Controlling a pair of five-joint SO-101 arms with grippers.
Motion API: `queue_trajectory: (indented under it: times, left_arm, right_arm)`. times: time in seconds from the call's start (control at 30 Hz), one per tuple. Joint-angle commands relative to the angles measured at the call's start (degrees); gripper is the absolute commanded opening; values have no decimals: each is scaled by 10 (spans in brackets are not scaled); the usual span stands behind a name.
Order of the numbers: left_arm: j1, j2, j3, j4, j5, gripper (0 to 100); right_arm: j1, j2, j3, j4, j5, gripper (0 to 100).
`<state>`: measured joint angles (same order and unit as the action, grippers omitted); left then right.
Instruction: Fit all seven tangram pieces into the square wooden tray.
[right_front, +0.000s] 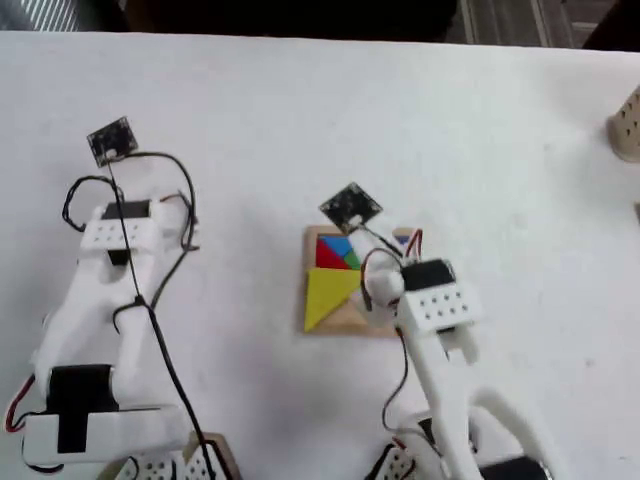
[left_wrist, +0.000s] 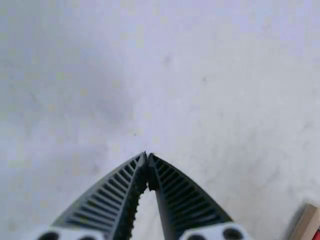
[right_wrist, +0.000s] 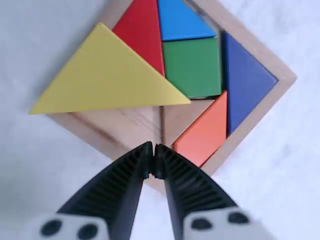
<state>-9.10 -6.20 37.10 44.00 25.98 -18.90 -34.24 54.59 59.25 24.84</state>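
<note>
Tray: You have the square wooden tray just right of the middle of the white table, under the right arm's wrist.
Yellow triangle: The big yellow triangle is on the tray's near-left side. It lies across the rim rather than down inside, and one sharp corner sticks out over the table.
Red triangle: Your red triangle is in the far-left part of the tray. One long edge is against the yellow piece.
Light blue piece: The light blue piece touches the red one and sits on the far side of the green square.
Green square: The green square is near the tray's middle, with red, light blue and dark blue pieces around it.
Dark blue triangle: The dark blue triangle runs along the tray's far-right side.
Orange piece: The orange piece is edge to edge with the dark blue triangle, on the near side of the green square.
Bare wood: You can see an uncovered patch of tray floor between the yellow and orange pieces.
Right gripper: Your right gripper has its fingertips pressed together with nothing between them. It is over the tray's near-right rim, and you cannot tell whether it touches the wood.
Left gripper: Your left gripper also has its tips together and holds nothing. It is over bare table, well apart from the tray on the left.
Other items: A tan perforated object stands at the far right edge of the table.
</note>
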Motion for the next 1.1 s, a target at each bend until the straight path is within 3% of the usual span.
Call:
queue_trajectory:
  times: [0.0,0.37,0.63,1.07]
  left_arm:
    - [-2,1,-21,-14,4,23]
    - [-2,1,-13,-14,4,23]
    - [-2,1,-13,-14,4,23]
    - [-1,1,-11,-14,4,23]
  right_arm:
    - [-37,-58,11,33,-39,18]
    - [-29,126,2,-80,-43,18]
    - [35,138,-4,-122,-24,18]
    - [38,121,6,-124,-11,18]
